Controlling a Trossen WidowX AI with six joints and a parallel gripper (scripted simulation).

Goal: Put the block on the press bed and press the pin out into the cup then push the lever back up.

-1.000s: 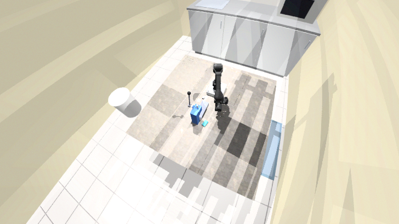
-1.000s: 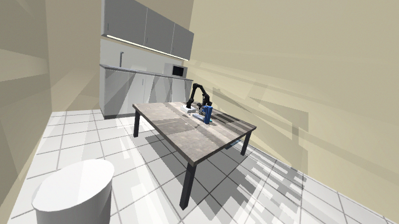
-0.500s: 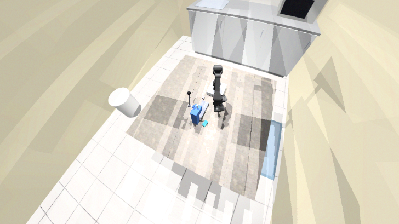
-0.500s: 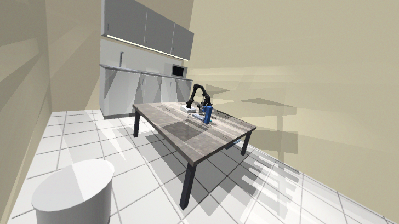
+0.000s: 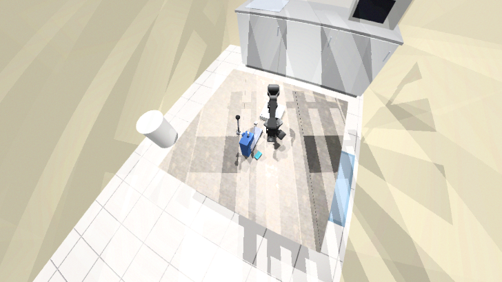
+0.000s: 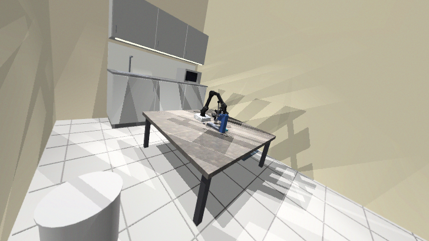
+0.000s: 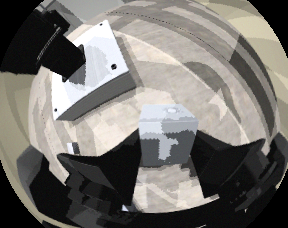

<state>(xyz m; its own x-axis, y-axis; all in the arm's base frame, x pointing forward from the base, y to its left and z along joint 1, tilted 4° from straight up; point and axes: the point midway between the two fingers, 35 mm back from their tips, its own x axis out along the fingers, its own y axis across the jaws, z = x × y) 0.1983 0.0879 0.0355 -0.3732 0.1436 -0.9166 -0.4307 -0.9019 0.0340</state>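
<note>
– Before going down, which way to turn with the metal-grey block (image 7: 168,135)?

– To the robot's right. Look from the top: blue press (image 5: 245,145) (image 6: 223,124) on that side of the end effector (image 5: 271,136) (image 6: 223,111) (image 7: 167,150), with the flat press bed (image 5: 258,134) (image 6: 213,125) near, between arm and blue post. Lever (image 5: 237,125) (image 6: 218,106) farther over on the same side, standing up.

– And the block, safe?

– Yes, pinched between the two fingers, one on each side. Not on the bed yet. Seen up close, top face up, with a small round spot there, likely the pin.

– So what next?

– Go sideways to the bed, not straight down onto the bench (image 5: 214,115) (image 6: 190,139). Then put the round spot right under the punch. Best to turn the block to match the slanted bed, too.

– Any trouble to watch for?

– Maybe a bump on the post, or a pin a bit off. Can't see the punch tip well enough to tell.
</note>
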